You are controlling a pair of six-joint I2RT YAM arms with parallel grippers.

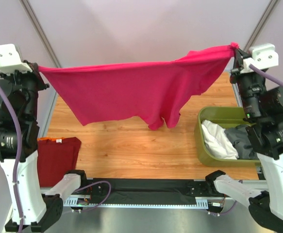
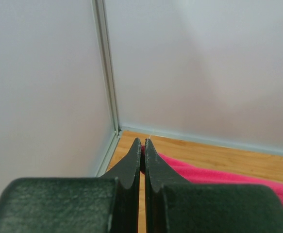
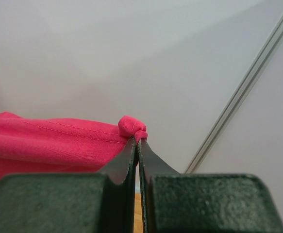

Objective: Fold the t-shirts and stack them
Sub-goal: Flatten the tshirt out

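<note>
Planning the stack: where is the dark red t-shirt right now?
In the top view, the dark red t-shirt lies on the table's near-left corner beside the left arm, below the pink t-shirt held stretched in the air.

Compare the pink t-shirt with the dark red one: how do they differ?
The pink t-shirt hangs stretched between the left gripper and right gripper; the dark red t-shirt lies on the table. The pink t-shirt is spread wide; the dark red t-shirt is a compact block. Both are plain cloth.

magenta-pink t-shirt (image 1: 131, 90), dark red t-shirt (image 1: 58, 160), olive-green bin (image 1: 205, 148), light wood table (image 1: 131, 150)
</note>
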